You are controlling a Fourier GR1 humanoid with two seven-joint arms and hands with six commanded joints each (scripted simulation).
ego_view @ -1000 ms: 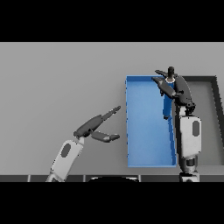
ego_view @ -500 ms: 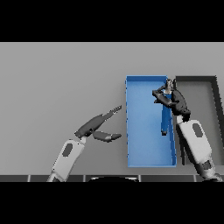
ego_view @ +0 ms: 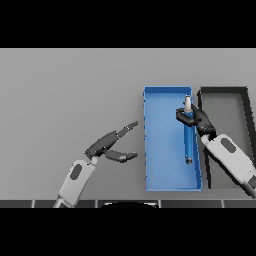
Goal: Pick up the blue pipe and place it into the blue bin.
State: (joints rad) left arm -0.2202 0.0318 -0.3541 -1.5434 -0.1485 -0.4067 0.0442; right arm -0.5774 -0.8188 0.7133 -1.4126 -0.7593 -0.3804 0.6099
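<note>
The blue bin (ego_view: 162, 150) is a long open tray right of the table's middle. Inside it, the blue pipe (ego_view: 188, 142) runs lengthwise along the right wall, its white end (ego_view: 188, 102) pointing to the far side. My right hand (ego_view: 199, 120) reaches in over the bin's right wall, its fingers and thumb curled round the pipe's upper part. Whether the pipe's near end touches the bin floor, I cannot tell. My left hand (ego_view: 106, 144) hovers over the table left of the bin, fingers straight and thumb spread, holding nothing.
A dark grey bin (ego_view: 227, 102) stands directly right of the blue one; my right forearm (ego_view: 231, 159) crosses its near half. The grey table (ego_view: 65, 95) stretches away to the left and far side.
My right hand has drawn the pipe nearer and lower inside the blue bin, and the forearm has swung out to the right. The left hand has barely moved.
</note>
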